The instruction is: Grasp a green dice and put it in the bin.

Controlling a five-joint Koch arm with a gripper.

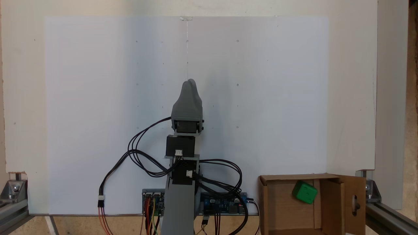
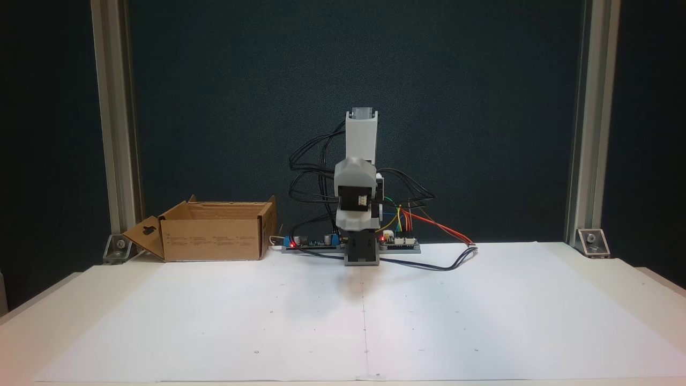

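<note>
The green dice (image 1: 304, 192) lies tilted inside the bin (image 1: 281, 202), a brown cardboard box at the lower right of a fixed view. The same bin (image 2: 211, 238) stands at the left in another fixed view, its keyhole flap (image 2: 146, 236) hanging outward, and its walls hide the dice there. My gripper (image 1: 189, 83) is folded back over the arm's base, far from the bin, pointing toward the middle of the sheet. Its grey jaws meet at the tip with nothing between them. The folded arm (image 2: 360, 139) stands at the table's middle back.
A white paper sheet (image 2: 343, 316) covers the table in front of the arm. Control boards (image 2: 399, 242) and looping cables (image 1: 147, 163) sit around the base. Aluminium frame posts (image 2: 115, 134) with corner brackets (image 2: 589, 241) stand at both sides.
</note>
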